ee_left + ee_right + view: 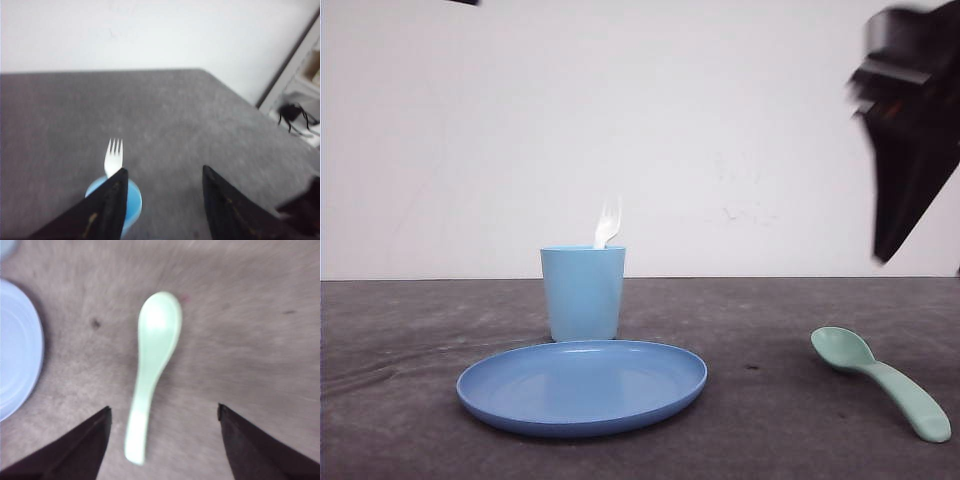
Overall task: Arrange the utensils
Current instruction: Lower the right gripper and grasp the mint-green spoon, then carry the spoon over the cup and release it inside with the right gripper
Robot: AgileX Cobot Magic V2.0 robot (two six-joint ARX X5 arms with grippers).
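Now | fork [608, 222] upright in cup [582, 293] | spoon [152, 362] flat on table | both tools [164, 412] [164, 172] spread apart, empty

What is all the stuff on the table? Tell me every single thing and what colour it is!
fork: one, white, standing in the cup, tines up
cup: one, light blue, upright on the table just behind the plate
plate: one, blue, round, at the front middle of the table
spoon: one, mint green, lying flat on the table to the right of the plate, bowl facing up
table: one, dark grey
wall: one, white, behind the table
left tool: one, black, open, above the cup
right tool: one, black, open, above the spoon's handle
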